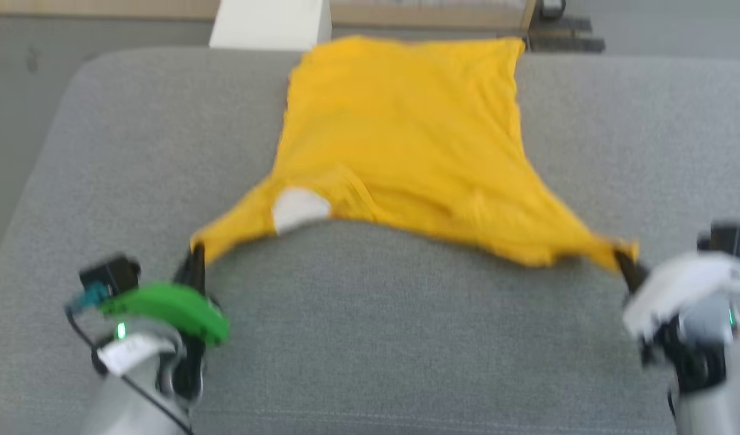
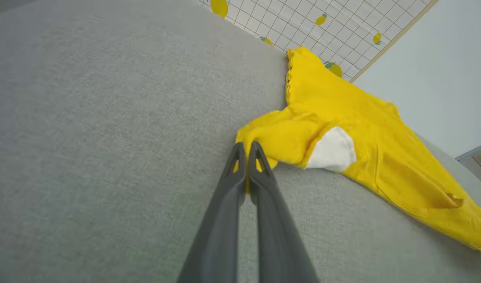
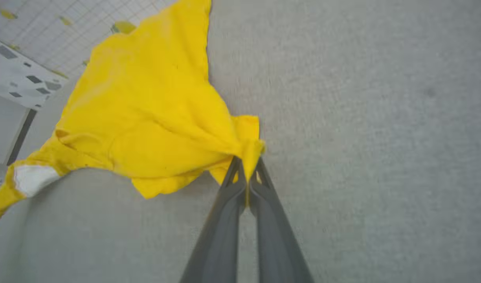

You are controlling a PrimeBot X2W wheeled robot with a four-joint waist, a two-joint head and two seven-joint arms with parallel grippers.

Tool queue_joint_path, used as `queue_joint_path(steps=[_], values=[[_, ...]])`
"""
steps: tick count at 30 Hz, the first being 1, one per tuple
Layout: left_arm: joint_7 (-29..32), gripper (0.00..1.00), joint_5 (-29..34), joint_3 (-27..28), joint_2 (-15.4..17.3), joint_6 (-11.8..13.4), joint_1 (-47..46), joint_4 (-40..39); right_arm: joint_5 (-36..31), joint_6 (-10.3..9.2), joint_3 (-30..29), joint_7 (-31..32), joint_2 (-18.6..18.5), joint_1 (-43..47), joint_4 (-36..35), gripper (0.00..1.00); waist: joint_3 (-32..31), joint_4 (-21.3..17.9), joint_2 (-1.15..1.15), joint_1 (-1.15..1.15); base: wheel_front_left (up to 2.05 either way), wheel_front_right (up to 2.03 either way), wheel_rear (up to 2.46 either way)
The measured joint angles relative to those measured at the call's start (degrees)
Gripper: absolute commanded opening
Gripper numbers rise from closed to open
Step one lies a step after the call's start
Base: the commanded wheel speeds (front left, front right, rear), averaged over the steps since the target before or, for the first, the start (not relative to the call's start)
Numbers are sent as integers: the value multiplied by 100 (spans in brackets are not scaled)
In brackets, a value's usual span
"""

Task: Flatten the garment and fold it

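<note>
The garment (image 1: 400,139), a bright yellow T-shirt, lies spread on a grey padded table (image 1: 370,338), its far hem at the table's far edge. Its near edge is stretched taut between my two grippers. My left gripper (image 1: 196,257) is shut on the garment's near left corner, and my right gripper (image 1: 625,261) is shut on its near right corner. In the left wrist view the left gripper (image 2: 247,146) pinches yellow cloth (image 2: 342,110) beside a white patch (image 2: 333,151). The right wrist view has the right gripper (image 3: 246,161) clamped on a bunched yellow corner (image 3: 154,102).
A white box or post (image 1: 270,24) stands beyond the table's far edge at upper left. A pale gridded panel with lemon prints (image 2: 303,19) stands past the table. Bare grey padding stretches on both sides of the shirt and in front of it.
</note>
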Motion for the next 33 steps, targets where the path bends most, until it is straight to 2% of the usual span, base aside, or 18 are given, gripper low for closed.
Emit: queue_joint_path(steps=[7, 11, 14, 17, 19, 25, 26, 27, 30, 33], values=[[419, 0, -59, -20, 71, 449, 1173, -372, -133, 0, -253, 278, 0, 1479, -702, 0, -516, 40, 0, 0, 0, 0, 0], [727, 0, -35, -38, 278, 869, 1512, -597, -379, 0, -343, 471, 0, 1745, -1021, 0, -659, 31, 0, 0, 0, 0, 0], [1015, 0, 268, -246, 487, 1118, 1583, -710, -502, 1, -355, 654, -2, 1750, -1172, 0, -652, 18, 0, 0, 0, 0, 0], [1228, 0, 476, -431, 564, 1177, 1575, -793, -756, 0, -142, 902, -8, 1713, -1191, 0, -583, 16, 0, 0, 0, 0, 0], [1354, 0, 543, -542, 568, 1235, 1570, -798, -1226, 0, 175, 1191, -12, 1630, -1138, 0, -516, 7, 0, 0, 0, 0, 0], [1412, 0, 517, -549, 508, 1301, 1557, -834, -2126, 1, 631, 2094, -1, 1338, -647, 0, -376, -11, 0, 0, 0, 0, 0], [1400, 0, 508, -548, 490, 1301, 1555, -858, -2201, 1, 655, 2168, -2, 1312, -624, 38, -363, -2, 0, 0, 0, 0, 0], [1399, 0, 498, -547, 480, 1300, 1553, -876, -2214, 1, 653, 2229, 0, 1294, -610, 100, -356, 6, 0, 0, 0, 0, 0], [1348, 0, 439, -514, 459, 1299, 1553, -960, -2176, 1, 604, 2388, 2, 1269, -656, 100, -358, 26, 0, 0, 0, 0, 0], [1290, 0, 414, -459, 458, 1300, 1557, -1103, -1746, 1, 341, 2434, -1, 1254, -911, 100, -388, 29, 0, 0, 0, 0, 0]])
